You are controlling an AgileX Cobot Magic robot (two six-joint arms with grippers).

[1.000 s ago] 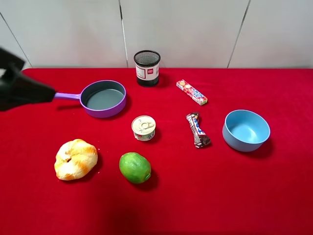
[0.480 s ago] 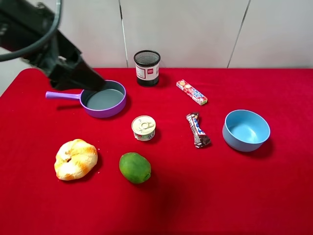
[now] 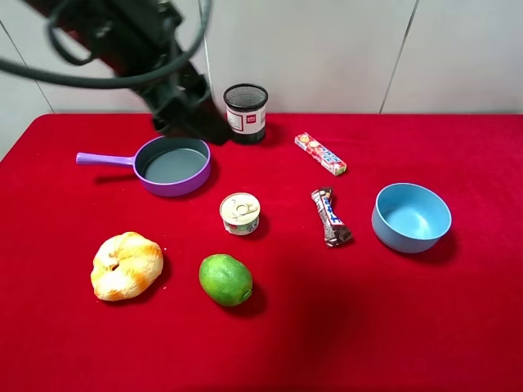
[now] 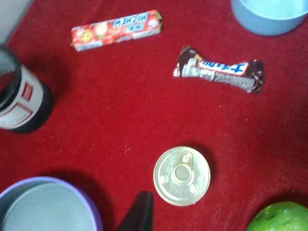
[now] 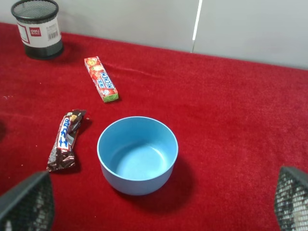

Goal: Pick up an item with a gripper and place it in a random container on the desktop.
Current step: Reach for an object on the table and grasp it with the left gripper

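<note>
**Bar lies loose on the bench, neither tool on it**

Clock directions follow the high view, with 12 toward the back wall.

The purple pan [image 3: 172, 166] sits at the left rear of the red bench [image 3: 409, 327], its handle pointing to 9 o'clock and its grey inside bare. A croissant [image 3: 127, 265] lies at 7 o'clock of the pan.

The left tool [image 3: 189, 114] hangs on its black arm over the pan's far rim, at 9 o'clock of the mesh cup [image 3: 246, 113]. The left wrist view shows only one dark tip of it, so how far it is open cannot be told. Nothing is seen in its hold.

A lime [image 3: 225, 279] lies at 6 o'clock of the can [image 3: 240, 213], and the can stands at 5 o'clock of the pan. The cup stands at the back edge, at 12 o'clock of the can.

The bar [image 3: 330, 216] lies flat on the cloth at 3 o'clock of the can, with its length running roughly 12 to 6. It is near the bowl [image 3: 411, 217], which is at its 3 o'clock, but apart from it. The stick pack [image 3: 320, 153] lies at 12 o'clock of the bar, not touching. The pan is well apart from the bar, at its 10 o'clock.

In the right wrist view, the right tool [image 5: 159, 211] is spread wide, with a finger at each lower corner and nothing between them. The bowl and the bar lie beyond it.
</note>
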